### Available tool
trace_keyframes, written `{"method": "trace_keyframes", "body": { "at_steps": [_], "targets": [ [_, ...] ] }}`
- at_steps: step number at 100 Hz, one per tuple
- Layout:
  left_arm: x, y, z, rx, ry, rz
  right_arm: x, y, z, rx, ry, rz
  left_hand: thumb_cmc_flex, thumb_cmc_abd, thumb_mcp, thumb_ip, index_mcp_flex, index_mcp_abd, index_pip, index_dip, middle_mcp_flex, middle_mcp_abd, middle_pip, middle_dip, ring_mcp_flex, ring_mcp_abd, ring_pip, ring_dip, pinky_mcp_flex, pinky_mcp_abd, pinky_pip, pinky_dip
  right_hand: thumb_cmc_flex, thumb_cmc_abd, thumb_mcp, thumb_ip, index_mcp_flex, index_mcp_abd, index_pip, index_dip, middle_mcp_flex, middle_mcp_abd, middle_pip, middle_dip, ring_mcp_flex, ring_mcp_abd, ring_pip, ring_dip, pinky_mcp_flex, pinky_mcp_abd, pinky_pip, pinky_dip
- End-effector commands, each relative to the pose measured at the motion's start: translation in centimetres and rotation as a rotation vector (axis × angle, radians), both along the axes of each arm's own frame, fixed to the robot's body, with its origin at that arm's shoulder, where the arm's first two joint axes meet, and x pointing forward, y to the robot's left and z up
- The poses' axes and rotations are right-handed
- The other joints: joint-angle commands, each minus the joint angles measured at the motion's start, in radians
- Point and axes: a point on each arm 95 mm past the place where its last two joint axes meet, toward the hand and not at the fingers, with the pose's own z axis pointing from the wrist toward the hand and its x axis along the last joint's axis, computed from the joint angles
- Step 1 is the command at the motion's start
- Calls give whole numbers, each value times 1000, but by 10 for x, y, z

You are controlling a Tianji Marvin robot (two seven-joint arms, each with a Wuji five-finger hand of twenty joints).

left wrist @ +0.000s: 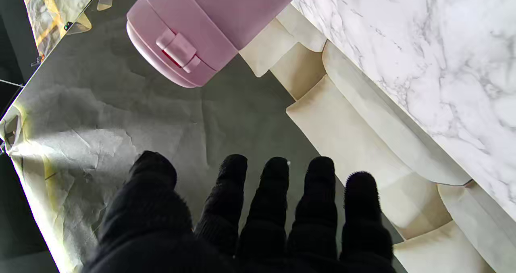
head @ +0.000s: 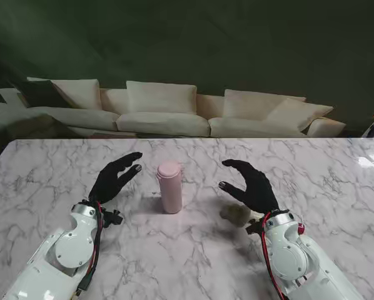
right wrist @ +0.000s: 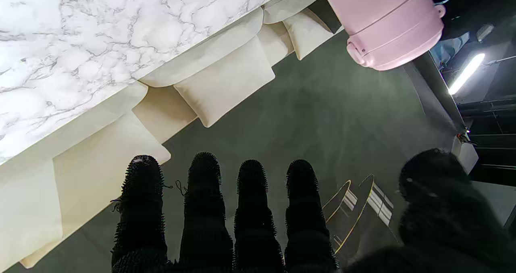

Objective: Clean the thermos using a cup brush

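I see the pink thermos (head: 170, 186) upright mid-bench (head: 337, 187), lid closed, between my two hands. My left hand (head: 114, 177) and right hand (head: 252, 185) hover beside it, fingers spread, gripping nothing.

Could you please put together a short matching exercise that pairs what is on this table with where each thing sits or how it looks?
Things:
1. thermos
2. left hand
3. right hand
4. table

Descriptions:
A. white marble pattern with grey veins
B. pink, upright, lid on, between the two hands
C. open, empty, to the left of the thermos
D. open, empty, raised over a small pale object that is too blurred to identify

Pairs: 1-B, 2-C, 3-D, 4-A
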Motion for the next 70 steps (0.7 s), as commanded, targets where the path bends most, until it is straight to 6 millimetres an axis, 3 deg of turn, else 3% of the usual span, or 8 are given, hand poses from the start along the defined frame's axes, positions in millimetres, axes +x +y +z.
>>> {"method": "trace_keyframes", "body": {
  "at_steps": [1,23,28,32,40,46,55,70],
  "targets": [
    [1,-2,-1,-4,14,-9,-1,-1,-2,-13,1,-6,15,52,-14,13,3,3,0,15,4,-2,-12,14,-2,-11,5,12,-18,11,0,17,-5,39,-1,18,5,-38,20,-18,-2,-4,0,10,2,-30,14,-19,-7,-18,14,-10],
    [1,-1,-3,6,15,-11,-2,1,0,-18,0,4,10,48,-16,13,-6,-1,-4,14,-23,-4,-24,8,-10,-14,1,10,-14,-2,-3,17,-7,40,-1,18,5,-39,20,-18,-5,-3,0,10,0,-28,13,-19,-7,-19,13,-10],
    [0,-1,-3,9,10,-12,-2,2,1,-15,-2,4,-2,20,-14,14,-22,-3,-14,9,-72,-13,-56,-21,-17,-8,-12,-2,-18,-16,-34,-3,-6,40,-1,18,5,-38,19,-18,-5,-2,0,10,0,-29,13,-20,-7,-19,13,-10],
    [0,0,-2,21,10,-10,-3,2,1,-12,-6,2,-33,-16,-15,13,-86,17,-49,-8,-177,-9,-100,-64,-62,8,-39,-28,-32,-17,-81,-36,-7,40,-1,18,5,-38,19,-18,-5,-2,0,10,1,-28,13,-19,-7,-19,13,-10],
    [1,3,-3,56,12,-17,-3,1,2,-11,-7,-1,-148,-97,-15,7,-205,52,-117,-59,-362,17,-147,-149,-170,17,-85,-95,-50,-67,-165,-122,-7,39,0,18,6,-38,19,-18,-5,0,0,10,2,-29,14,-19,-8,-18,13,-10],
    [1,5,-3,64,19,-30,-4,2,2,-9,-2,-1,-225,-159,-16,2,-282,64,-163,-102,-444,22,-163,-195,-221,21,-100,-128,-57,-77,-200,-161,-6,39,0,18,5,-38,19,-18,-7,0,1,10,-1,-28,13,-19,-9,-20,12,-11],
    [2,8,-2,86,17,-52,-4,2,2,-14,-2,-1,-283,-229,-15,-3,-341,67,-178,-149,-503,22,-178,-255,-266,7,-108,-164,-64,-105,-229,-197,-7,39,0,18,4,-38,19,-18,-7,0,2,11,0,-28,14,-18,-8,-18,13,-10],
    [2,14,1,116,24,-88,-5,2,3,-6,-9,-5,-305,-289,-14,-6,-378,33,-179,-176,-510,12,-184,-310,-287,17,-106,-189,-59,-105,-238,-211,-8,38,1,18,5,-37,20,-17,-8,1,3,11,-1,-28,15,-18,-11,-18,12,-10]
  ]
}}
